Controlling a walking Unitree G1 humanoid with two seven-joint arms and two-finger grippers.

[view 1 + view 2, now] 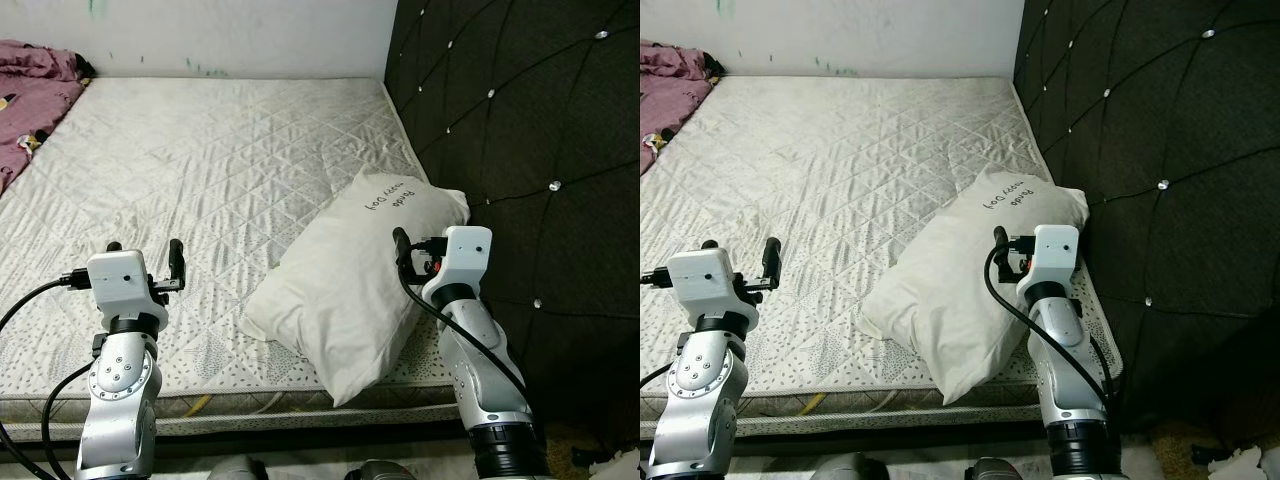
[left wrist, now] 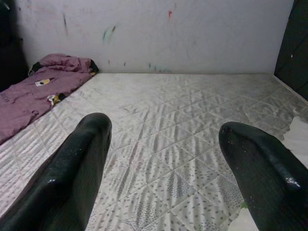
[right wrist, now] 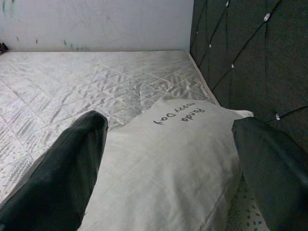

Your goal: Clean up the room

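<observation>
A white pillow with dark handwriting lies tilted at the near right corner of the bare quilted mattress, close to the headboard. My right gripper hovers open just over the pillow's near right side; in the right wrist view the pillow lies between and beyond the two black fingers. My left gripper is open above the mattress's near left edge, with nothing between its fingers. A crumpled purple blanket lies at the far left of the bed.
A dark tufted headboard with shiny studs runs along the bed's right side. A white wall with paint marks stands behind the bed. Scraps of white litter lie on the floor at the near right.
</observation>
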